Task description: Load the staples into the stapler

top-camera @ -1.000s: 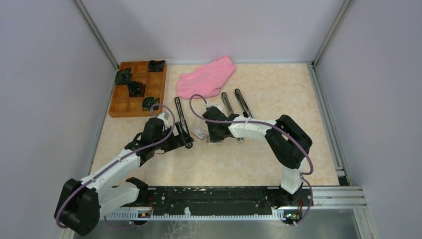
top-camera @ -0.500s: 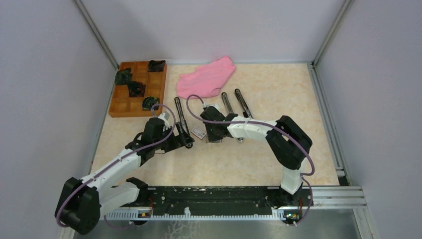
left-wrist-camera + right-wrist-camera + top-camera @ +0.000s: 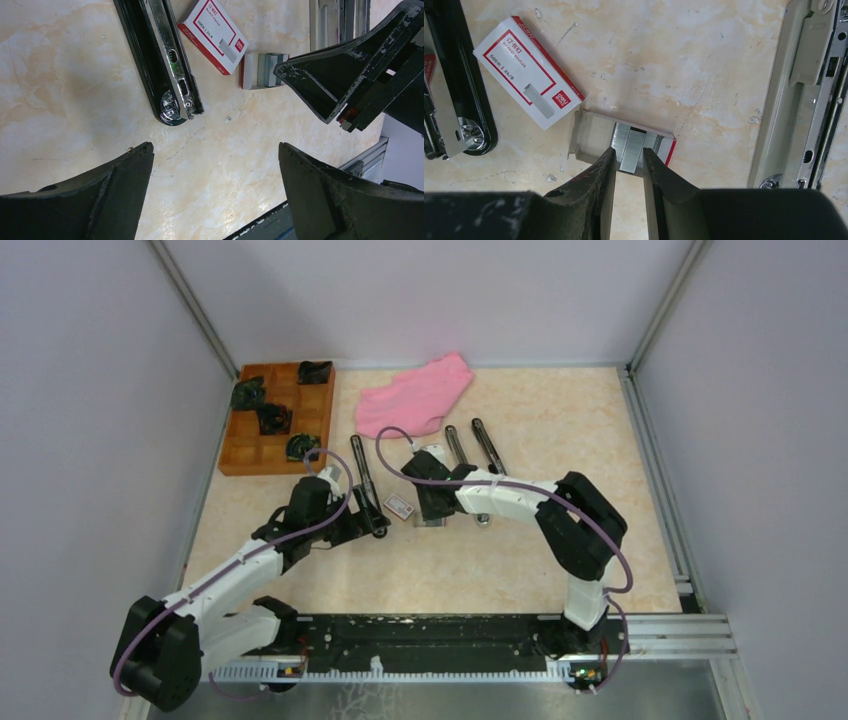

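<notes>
Seen from above, 2 robot arms reach in over a marbled table (image 3: 520, 550), and the job is at an early stage: nothing has been loaded. The staples (image 3: 634, 137), a short silvery strip, sit in a small open cardboard tray (image 3: 586, 137) lying flat on the table, just beside the red and white staple box (image 3: 524, 70). The black stapler (image 3: 160, 55) lies opened out flat to the left of the box, its metal channel facing up and, as far as can be seen, holding no staples. A pale stapler (image 3: 784, 100) lies to the right of the tray. What remains, by my reading, is to lift the strip out, carry it across and seat it in the channel, then close the stapler. The right gripper (image 3: 629, 152) is nearly closed, its 2 fingers set on either side of the near end of the strip with a little more than the strip's width between them; the pads are not yet touching both sides, so it is not yet pinching the staples as they rest in the tray. The left gripper (image 3: 215, 150) is spread wide and holds nothing, hovering over bare table just short of the black stapler's hinge end
</notes>
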`<state>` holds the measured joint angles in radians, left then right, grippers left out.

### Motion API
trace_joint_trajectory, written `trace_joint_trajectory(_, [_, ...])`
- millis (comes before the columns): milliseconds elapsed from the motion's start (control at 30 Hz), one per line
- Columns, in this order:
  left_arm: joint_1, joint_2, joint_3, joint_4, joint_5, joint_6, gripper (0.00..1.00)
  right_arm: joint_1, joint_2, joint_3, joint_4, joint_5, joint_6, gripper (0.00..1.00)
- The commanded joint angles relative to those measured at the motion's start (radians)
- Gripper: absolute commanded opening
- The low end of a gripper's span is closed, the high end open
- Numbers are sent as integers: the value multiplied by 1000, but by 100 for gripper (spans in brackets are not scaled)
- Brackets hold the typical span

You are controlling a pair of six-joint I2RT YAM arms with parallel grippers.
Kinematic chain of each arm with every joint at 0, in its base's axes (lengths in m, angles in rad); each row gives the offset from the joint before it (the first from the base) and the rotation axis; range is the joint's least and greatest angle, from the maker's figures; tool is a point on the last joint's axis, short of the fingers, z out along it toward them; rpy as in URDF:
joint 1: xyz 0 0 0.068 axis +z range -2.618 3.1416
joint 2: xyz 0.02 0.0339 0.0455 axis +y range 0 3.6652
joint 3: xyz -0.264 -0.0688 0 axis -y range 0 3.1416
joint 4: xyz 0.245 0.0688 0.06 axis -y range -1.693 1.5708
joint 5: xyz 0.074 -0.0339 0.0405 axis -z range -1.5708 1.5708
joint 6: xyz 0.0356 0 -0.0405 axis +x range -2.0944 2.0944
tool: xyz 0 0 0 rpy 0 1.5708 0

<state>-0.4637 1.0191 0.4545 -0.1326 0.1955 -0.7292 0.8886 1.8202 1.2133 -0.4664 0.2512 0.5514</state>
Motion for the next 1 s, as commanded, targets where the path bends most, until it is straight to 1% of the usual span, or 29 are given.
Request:
trace_joint_trajectory(0, [6,-2,-13,28,8,-3,99,12,18,55,12,29,15,27])
trace_joint_trajectory(700, [5,5,-13,33,13,-3,99,12,83,77,-13,41,36,23])
trace_joint_trajectory(833, [6,0,-14,29,10,-3,99,12,82,80,-21,49,35,19])
trace_joint_trajectory(967, [5,-4,-13,26,5,-1,99,12,59,83,-30,30,26,13])
